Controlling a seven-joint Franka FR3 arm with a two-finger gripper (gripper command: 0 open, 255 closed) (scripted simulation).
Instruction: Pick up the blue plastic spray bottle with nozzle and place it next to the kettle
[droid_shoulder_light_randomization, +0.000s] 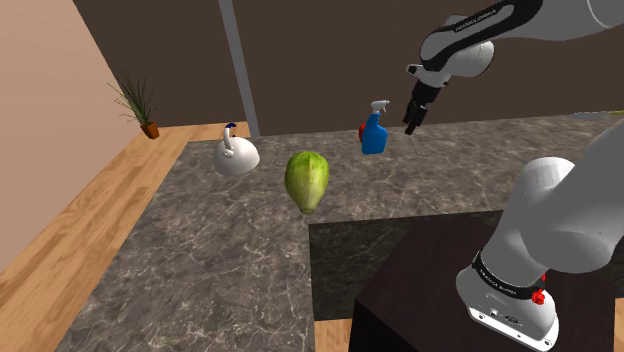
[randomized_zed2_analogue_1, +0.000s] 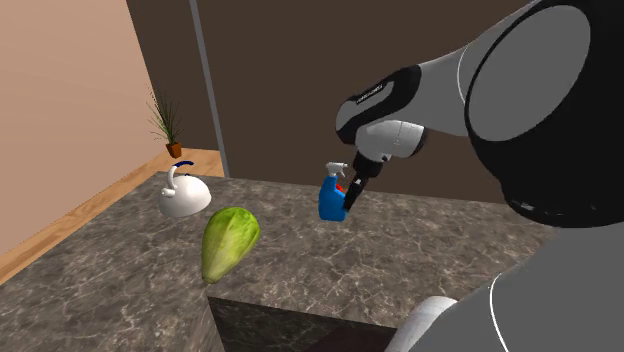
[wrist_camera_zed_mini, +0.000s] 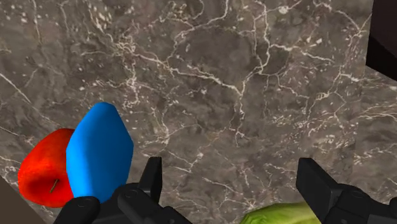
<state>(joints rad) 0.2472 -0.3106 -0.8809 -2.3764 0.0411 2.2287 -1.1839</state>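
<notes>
The blue spray bottle (droid_shoulder_light_randomization: 375, 133) with a pale nozzle stands upright at the far side of the dark marble counter (droid_shoulder_light_randomization: 200, 250). It also shows in the second exterior view (randomized_zed2_analogue_1: 331, 198) and from above in the wrist view (wrist_camera_zed_mini: 98, 153). The white kettle (droid_shoulder_light_randomization: 238, 153) (randomized_zed2_analogue_1: 185, 194) sits further toward the shoulder view's left. My black gripper (droid_shoulder_light_randomization: 413, 118) (randomized_zed2_analogue_1: 352, 193) (wrist_camera_zed_mini: 232, 184) hangs open just beside the bottle, above the counter. The bottle lies outside the fingers (wrist_camera_zed_mini: 151, 178), not between them. Nothing is held.
A red apple (wrist_camera_zed_mini: 43, 176) (droid_shoulder_light_randomization: 362, 130) sits right behind the bottle. A green cabbage-like head (droid_shoulder_light_randomization: 307, 179) (randomized_zed2_analogue_1: 228, 241) lies between kettle and bottle, nearer the stand (droid_shoulder_light_randomization: 440, 290). A potted plant (droid_shoulder_light_randomization: 140, 105) stands on the wooden floor beyond the counter.
</notes>
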